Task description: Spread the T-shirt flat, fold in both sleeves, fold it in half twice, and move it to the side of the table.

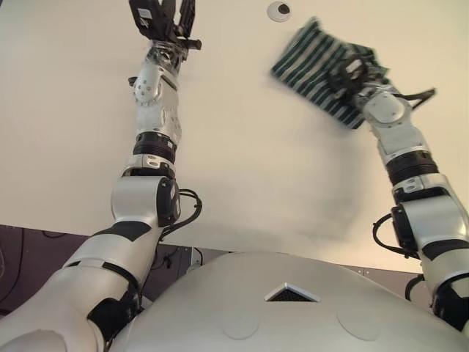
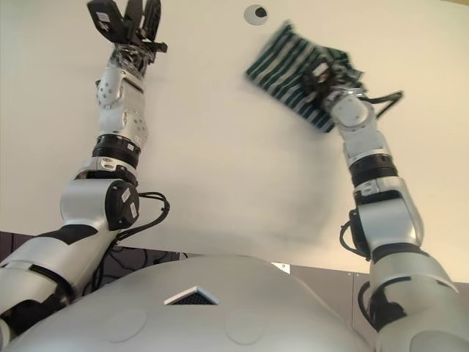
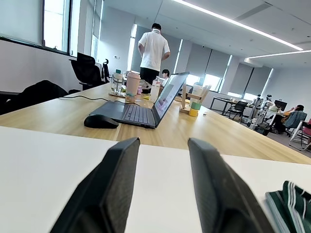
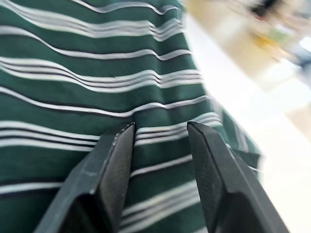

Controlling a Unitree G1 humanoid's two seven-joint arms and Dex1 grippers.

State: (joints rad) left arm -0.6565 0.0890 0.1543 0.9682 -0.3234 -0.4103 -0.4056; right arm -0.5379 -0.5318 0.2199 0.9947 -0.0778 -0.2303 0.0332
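The folded T-shirt, dark green with white stripes, lies as a compact bundle at the far right of the white table. My right gripper is moving quickly over its near right part. In the right wrist view its fingers stand apart and press onto the striped cloth, with a slight pucker of fabric between them. My left gripper is at the far left over bare table, open and holding nothing. An edge of the shirt shows beside it in the left wrist view.
A small round grey disc sits on the table just left of the shirt. Beyond the far table edge stands a wooden desk with a laptop, a mouse and bottles. White tabletop stretches between the two arms.
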